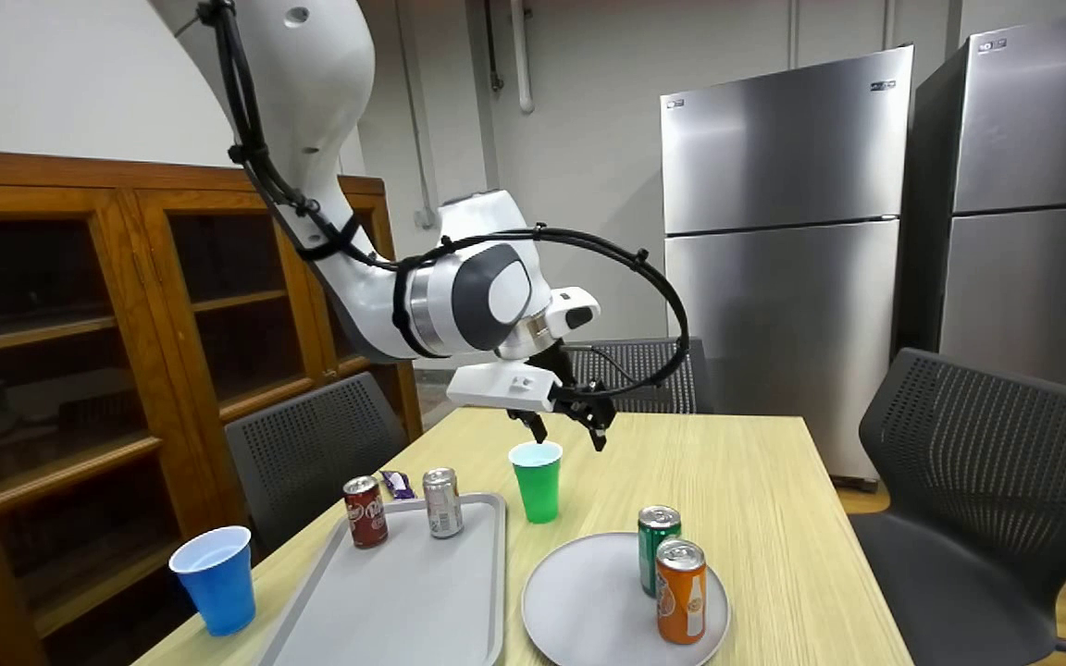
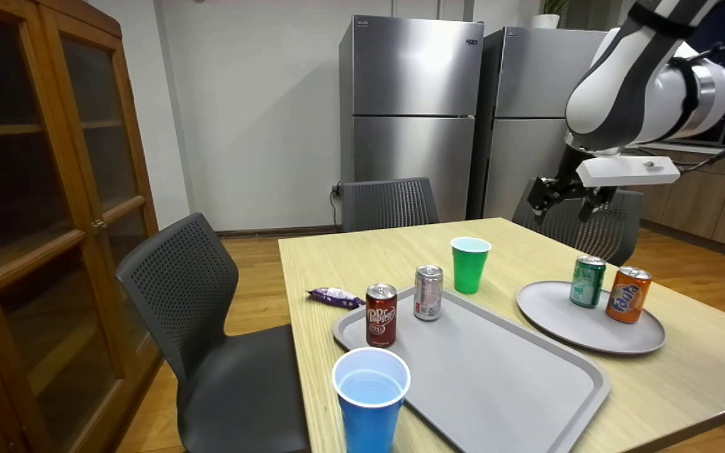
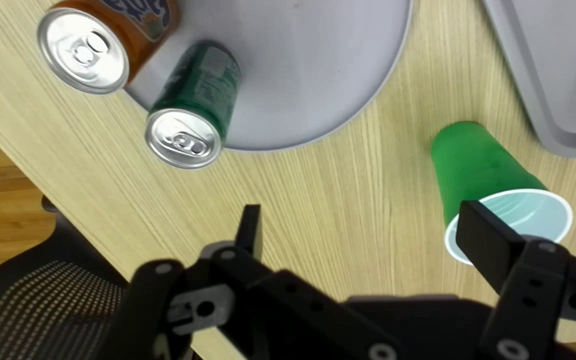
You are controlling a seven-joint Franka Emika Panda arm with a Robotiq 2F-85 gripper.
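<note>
My gripper [image 1: 570,437] is open and empty above the table, and it also shows in the wrist view [image 3: 361,206]. It is nearest to an upright green cup [image 1: 538,490] with a white rim. In the wrist view one finger hides part of the rim of the green cup [image 3: 478,160]; in an exterior view the gripper [image 2: 562,207] is higher than the cup and apart from it. A green can [image 3: 208,85] and an orange Fanta can [image 3: 143,35] stand on a round grey plate [image 3: 313,75]. The green can [image 2: 587,283] stands close beside the orange can [image 2: 628,296].
A grey tray [image 2: 494,358] bears a Dr Pepper can [image 2: 381,321] and a silver can [image 2: 428,294]. A blue cup [image 1: 218,587] stands beside the tray. A purple wrapped snack [image 2: 336,297] lies near its far corner. Chairs [image 1: 968,481] surround the table; fridges [image 1: 778,231] stand behind.
</note>
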